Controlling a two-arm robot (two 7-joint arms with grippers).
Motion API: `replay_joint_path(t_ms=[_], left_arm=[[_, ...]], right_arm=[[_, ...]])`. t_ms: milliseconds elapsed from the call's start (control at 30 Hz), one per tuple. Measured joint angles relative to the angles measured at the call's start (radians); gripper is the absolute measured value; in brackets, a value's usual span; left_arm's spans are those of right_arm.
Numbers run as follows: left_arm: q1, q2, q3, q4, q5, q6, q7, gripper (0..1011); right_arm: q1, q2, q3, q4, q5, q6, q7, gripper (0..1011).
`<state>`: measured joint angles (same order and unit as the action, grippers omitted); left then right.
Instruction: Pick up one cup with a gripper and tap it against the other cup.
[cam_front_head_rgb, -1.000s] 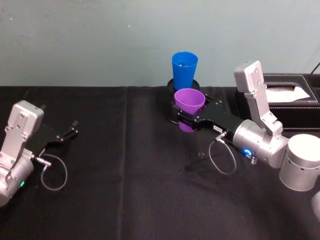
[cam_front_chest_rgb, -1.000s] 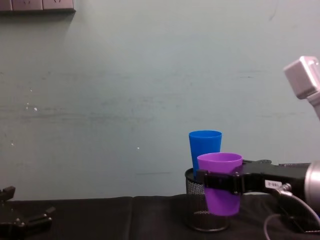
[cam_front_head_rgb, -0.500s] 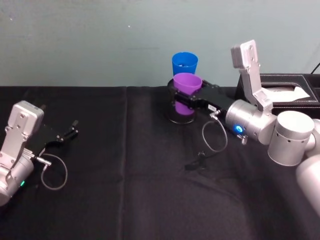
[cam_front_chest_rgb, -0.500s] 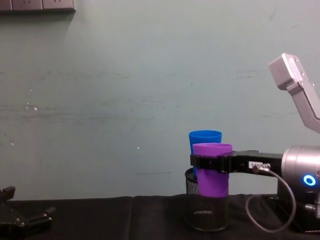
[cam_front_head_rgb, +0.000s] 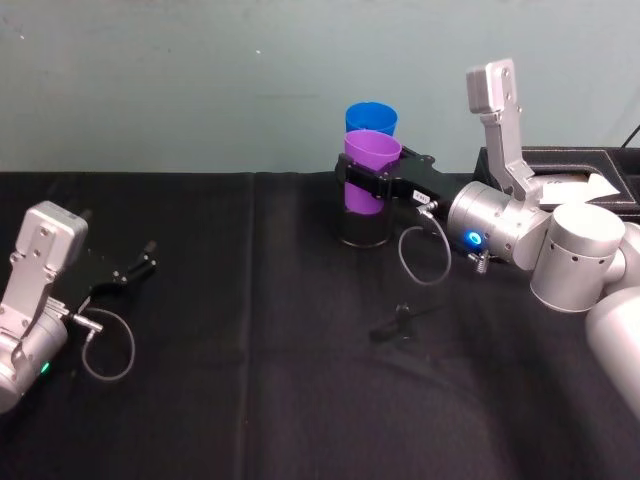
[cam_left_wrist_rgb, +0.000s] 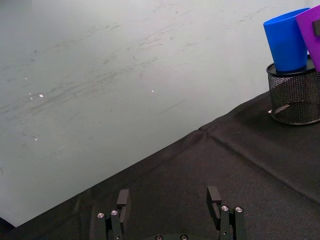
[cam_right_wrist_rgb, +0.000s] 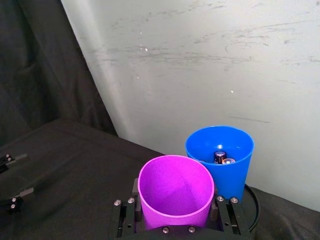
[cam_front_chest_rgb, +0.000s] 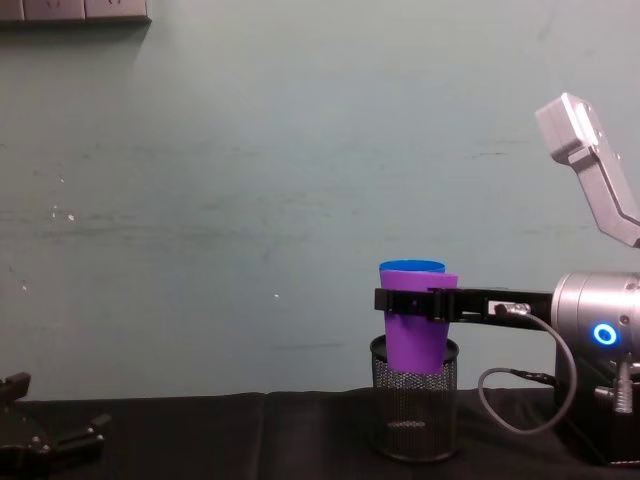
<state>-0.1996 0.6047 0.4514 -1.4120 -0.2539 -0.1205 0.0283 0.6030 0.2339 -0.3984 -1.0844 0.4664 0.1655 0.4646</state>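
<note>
My right end effector (cam_front_head_rgb: 372, 184), clamped on the purple cup (cam_front_head_rgb: 372, 150), has carried it up and forward over the last 1 s. The blue cup (cam_front_head_rgb: 371, 115) stands just beyond the end effector, seemingly touching, so I judge the tap is landing. The left end effector (cam_front_head_rgb: 135, 270) rests open on the desk (cam_front_head_rgb: 250, 400).

My right pincer (cam_right_wrist_rgb: 175, 216) is matt black, its arm (cam_front_head_rgb: 500, 232) brushed silver metal. The purple cup (cam_front_head_rgb: 371, 152) and blue cup (cam_front_head_rgb: 371, 117) are smooth plastic, the holder (cam_front_chest_rgb: 413, 412) black wire mesh, the bench cloth (cam_front_head_rgb: 250, 350) matt.

nothing readable is showing; a small white label (cam_front_head_rgb: 424, 199) is sitting on the right gripper (cam_front_head_rgb: 365, 182) near the purple cup (cam_front_head_rgb: 370, 160), its print too small to read.
</note>
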Motion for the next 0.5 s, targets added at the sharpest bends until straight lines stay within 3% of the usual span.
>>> replay_joint_path(t_ms=[500], left_arm=[[0.0, 0.0, 0.0, 0.0, 0.0, 0.0, 0.0, 1000]], right_arm=[[0.003, 0.003, 0.002, -0.002, 0.038, 0.019, -0.006, 724]])
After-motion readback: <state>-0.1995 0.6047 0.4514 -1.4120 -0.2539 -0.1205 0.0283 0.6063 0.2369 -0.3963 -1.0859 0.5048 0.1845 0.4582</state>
